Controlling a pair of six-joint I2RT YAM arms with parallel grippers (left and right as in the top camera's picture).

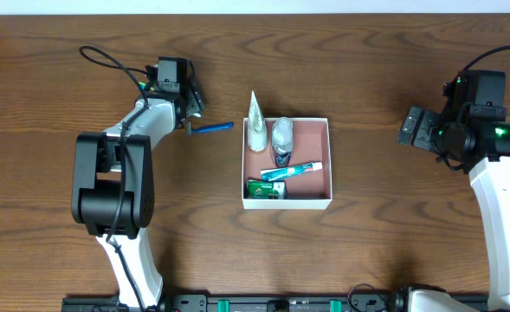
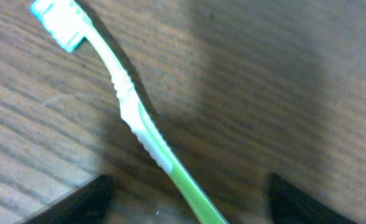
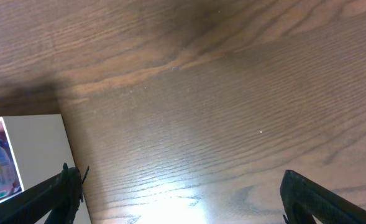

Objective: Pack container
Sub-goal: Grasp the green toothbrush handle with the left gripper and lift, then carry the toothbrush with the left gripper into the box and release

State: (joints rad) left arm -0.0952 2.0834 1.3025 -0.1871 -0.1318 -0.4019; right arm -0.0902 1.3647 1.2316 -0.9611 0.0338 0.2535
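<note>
- My left gripper (image 1: 190, 113) hovers over the table (image 1: 367, 52), left of the container (image 1: 287, 204) and well apart from it.
- Its fingers (image 2: 86, 199) are spread wide. They show only as two dark tips at the bottom corners of the left wrist view.
- A toothbrush (image 2: 136, 118) lies flat on the wood under that gripper. Its bristle head is at the far end and its handle runs back into the gap between my fingers.
- Neither finger touches the handle, so I grip nothing on that side.
- The toothbrush looks green and white from the wrist and is mostly hidden from overhead.
- My right gripper (image 1: 413, 126) sits at the right side of the table, well apart from the container's right wall.
- Its fingers (image 3: 46, 196) are also wide apart, with only bare wood between them.
- One white corner of the container shows at the left edge of the right wrist view.
- The container stands near the middle of the table, lidless, with white walls and a pink-brown floor.
- Inside it, a white tube (image 1: 256, 126) leans in the upper-left corner with its tip poking over the rim.
- A small clear bottle (image 1: 281, 140) lies just beside the tube.
- A toothpaste tube (image 1: 302, 170) lies slantwise across the middle.
- A green packet (image 1: 266, 189) sits in the lower-left corner.
</note>
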